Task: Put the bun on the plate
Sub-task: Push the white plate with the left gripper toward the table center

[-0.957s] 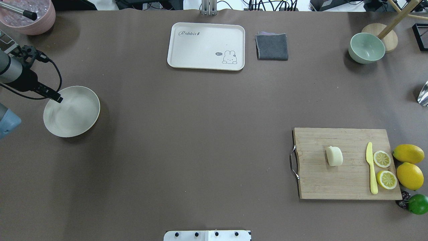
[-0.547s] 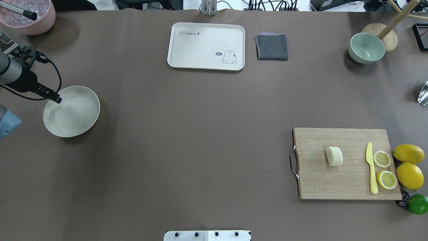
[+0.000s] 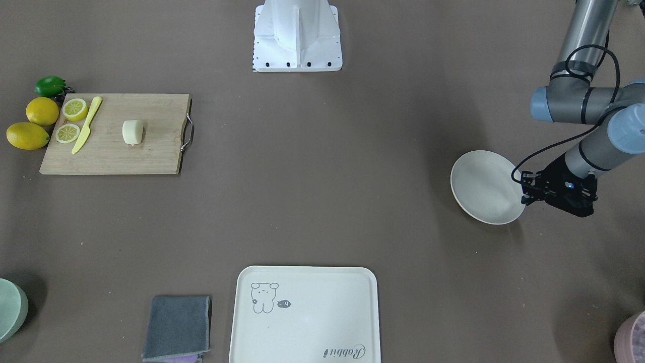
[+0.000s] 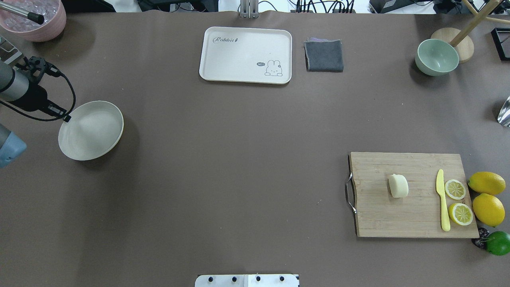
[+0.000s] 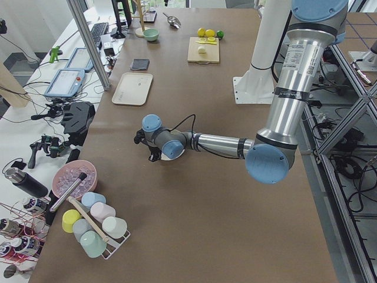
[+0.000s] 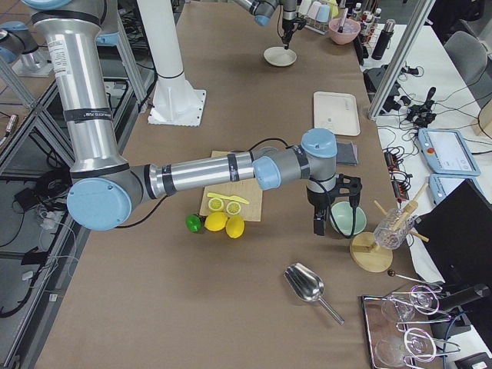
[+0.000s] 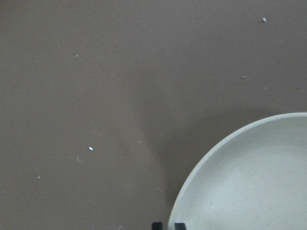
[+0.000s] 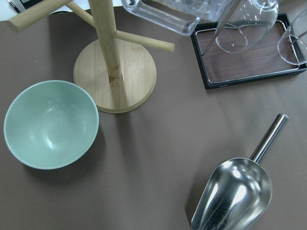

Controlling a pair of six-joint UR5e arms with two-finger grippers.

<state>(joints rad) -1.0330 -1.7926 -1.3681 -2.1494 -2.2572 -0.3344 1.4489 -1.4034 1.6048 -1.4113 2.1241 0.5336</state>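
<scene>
Cream bun [image 4: 398, 186] lies far right of my left gripper [image 4: 66, 118], clamped on the plate [image 4: 92, 132] rim; right gripper [image 6: 318, 227] nearer, can't tell its grip

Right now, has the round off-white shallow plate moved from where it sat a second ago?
Yes. In the overhead view the round off-white plate has shifted slightly right and up, toward the cream rectangular tray.

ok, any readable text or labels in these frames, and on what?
"Rabbit": printed in a corner of the cream tray.
Speech bubble beside the tray's rabbit drawing: too small to read.
Sticker on the left arm: too small to read.
</scene>
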